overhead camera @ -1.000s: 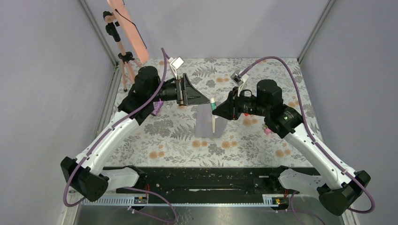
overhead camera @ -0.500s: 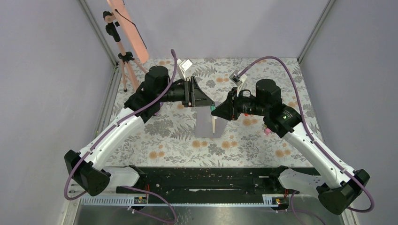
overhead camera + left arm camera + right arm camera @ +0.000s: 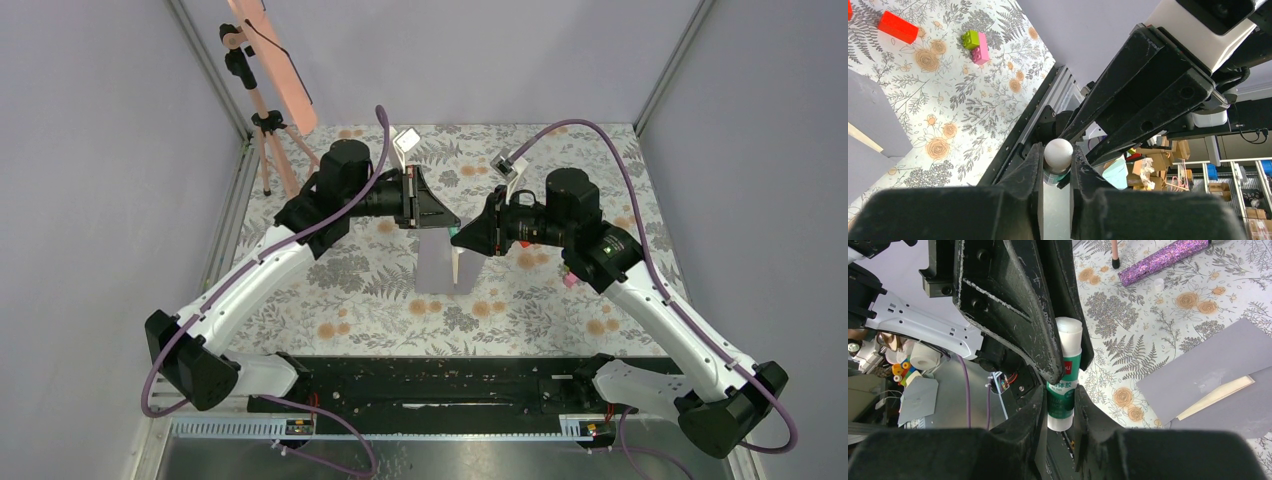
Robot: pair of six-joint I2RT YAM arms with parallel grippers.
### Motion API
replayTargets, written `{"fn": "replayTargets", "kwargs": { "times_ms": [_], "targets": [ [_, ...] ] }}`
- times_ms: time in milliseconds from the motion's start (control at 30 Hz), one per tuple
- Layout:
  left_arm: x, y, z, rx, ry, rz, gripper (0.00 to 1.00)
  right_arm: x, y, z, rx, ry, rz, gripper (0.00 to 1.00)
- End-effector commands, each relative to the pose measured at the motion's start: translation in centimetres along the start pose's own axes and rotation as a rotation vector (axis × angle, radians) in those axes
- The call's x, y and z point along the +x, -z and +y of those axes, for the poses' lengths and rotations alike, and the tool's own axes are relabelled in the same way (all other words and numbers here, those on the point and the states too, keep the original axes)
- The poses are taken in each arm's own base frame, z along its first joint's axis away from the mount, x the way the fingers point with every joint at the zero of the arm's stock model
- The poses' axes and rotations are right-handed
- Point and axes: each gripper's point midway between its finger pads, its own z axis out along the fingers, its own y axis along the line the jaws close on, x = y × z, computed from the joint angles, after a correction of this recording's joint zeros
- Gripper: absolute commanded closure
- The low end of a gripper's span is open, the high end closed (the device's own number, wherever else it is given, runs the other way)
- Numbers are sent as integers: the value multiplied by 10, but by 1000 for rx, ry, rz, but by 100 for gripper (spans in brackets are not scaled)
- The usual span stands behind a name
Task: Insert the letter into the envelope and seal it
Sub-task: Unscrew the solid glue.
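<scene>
Table (image 3: 560,300), floral cover. Envelope (image 3: 437,265) lies flat at table centre. Letter (image 3: 457,268) sits in it, only a cream strip showing along its right side. Right gripper (image 3: 1060,405) pinches the glue stick (image 3: 1063,385) body above the envelope's far end. Left gripper (image 3: 1057,165) fingers are pressed against its white cap (image 3: 1058,152).

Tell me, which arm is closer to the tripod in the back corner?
Left. The left arm bends close beside the tripod; the right arm is on the other side of the table, well away from it.
</scene>
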Motion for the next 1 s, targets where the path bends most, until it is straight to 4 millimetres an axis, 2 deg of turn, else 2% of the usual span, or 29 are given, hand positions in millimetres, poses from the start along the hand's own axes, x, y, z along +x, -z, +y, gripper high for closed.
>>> {"fn": "replayTargets", "kwargs": {
  "times_ms": [0,67,100,167,200,233,300,333,400,533,667,867,967],
  "targets": [
    [-21,1,-22,35,-43,-59,100,-22,4,19,-60,76,-61,100],
    [-24,1,-20,15,-33,-75,100,-22,5,13,-22,65,-68,100],
    [-28,2,-17,-1,-21,-97,100,-23,5,9,5,59,-79,92],
    [-39,5,-9,-36,36,-163,100,-23,8,0,58,50,-99,48],
    [-46,6,-2,-47,78,-201,100,-26,12,-4,92,48,-122,32],
    [-52,8,4,-46,132,-236,100,-27,15,-9,127,41,-145,21],
    [-62,10,16,-33,232,-291,100,-35,24,-19,201,27,-224,6],
    [-65,10,21,-25,277,-308,100,-38,28,-24,227,12,-271,2],
    [-68,7,30,-17,364,-323,100,-50,37,-29,258,-4,-400,1],
    [-74,-1,34,-1,472,-315,100,-70,43,-18,176,11,-591,1],
    [-75,-3,38,-7,562,-322,100,-74,33,-22,127,-13,-657,2],
    [-75,-1,48,-30,656,-360,100,-86,18,-36,128,-145,-713,4],
    [-76,-1,50,-29,683,-370,100,-88,12,-42,137,-202,-714,11]
  ]
}}
